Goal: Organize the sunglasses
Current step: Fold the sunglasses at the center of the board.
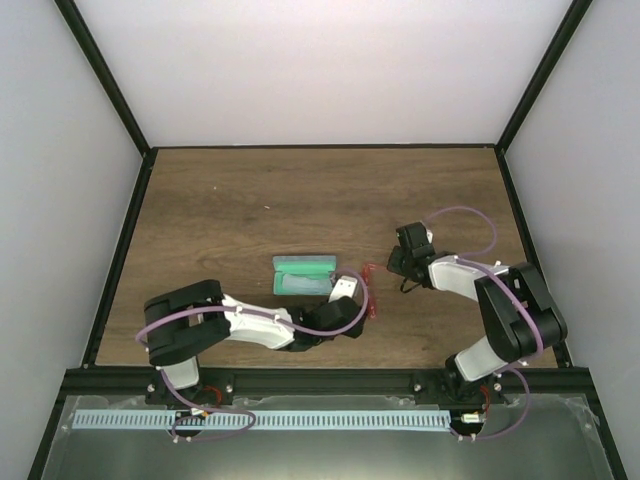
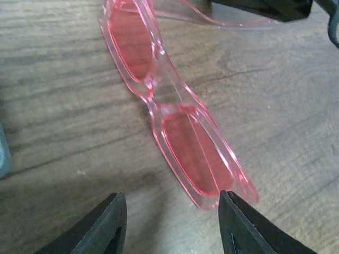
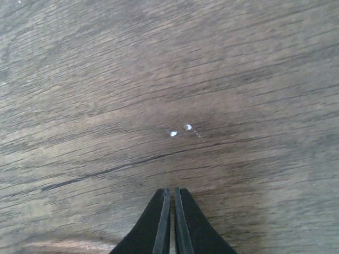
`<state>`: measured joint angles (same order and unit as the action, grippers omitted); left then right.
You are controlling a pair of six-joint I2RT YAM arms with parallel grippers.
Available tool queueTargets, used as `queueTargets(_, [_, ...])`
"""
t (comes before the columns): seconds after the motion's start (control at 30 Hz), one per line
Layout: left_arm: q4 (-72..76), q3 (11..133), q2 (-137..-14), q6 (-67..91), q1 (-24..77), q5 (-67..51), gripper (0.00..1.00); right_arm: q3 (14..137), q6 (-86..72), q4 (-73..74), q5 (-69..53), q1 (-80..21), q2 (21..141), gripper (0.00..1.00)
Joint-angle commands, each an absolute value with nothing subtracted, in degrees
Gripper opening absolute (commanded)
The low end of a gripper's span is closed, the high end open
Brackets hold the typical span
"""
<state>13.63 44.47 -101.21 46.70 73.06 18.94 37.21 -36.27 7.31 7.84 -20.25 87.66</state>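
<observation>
The left gripper [image 2: 172, 200] has its jaws parted about halfway with nothing between them, only bare table [image 2: 63, 106]. In its wrist view the tip of one finger [image 2: 238, 227], on the right of that view, stands against the near corner of the sunglasses [image 2: 180, 127]. Whether it touches the frame I cannot tell. The other finger [image 2: 112, 227] is apart from them.

This view alone shows the sunglasses in detail. They have two red translucent lenses in a pale pink frame, lie flat on the wood, and run away from the fingers. One thin arm trails off toward a dark shape at the top edge.

From above, the left gripper [image 1: 356, 291] is only a pale block at the end of its arm, and the sunglasses [image 1: 373, 300] are a small red streak just beside it, near the middle of the table [image 1: 300, 190]. That view does show the open case [image 1: 303, 275], lying just left of the gripper.

The right gripper [image 3: 172, 198] is closed tight on nothing. In its own view the two fingers are pressed together over wood grain, with two tiny white specks [image 3: 180, 129] beyond them. Only a bit of the sunglasses' frame can be seen in it, at the bottom left edge, and the case not at all. The overhead view places the right gripper [image 1: 402, 272] just right of the sunglasses.
</observation>
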Motion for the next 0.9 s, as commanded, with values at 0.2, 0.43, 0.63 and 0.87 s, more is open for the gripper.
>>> queueTargets(0.2, [19.22, 48.72, -112.2, 46.69, 68.91, 8.0, 0.51, 33.84, -41.28, 8.16, 9.36, -26.41, 87.19, 0.04])
queueTargets(0.43, [21.72, 49.23, -116.74, 48.78, 67.63, 5.94, 0.51, 31.68, -41.56, 7.47, 9.07, -27.08, 86.77, 0.03])
queueTargets(0.63, [20.2, 51.25, -117.08, 48.75, 67.15, 6.86, 0.51, 30.88, -41.67, 8.63, 7.7, -27.88, 85.06, 0.01])
queueTargets(0.87, [19.4, 54.63, -120.5, 49.46, 66.34, 6.16, 0.52, 30.13, -41.26, 9.79, 5.27, -28.29, 85.19, 0.01])
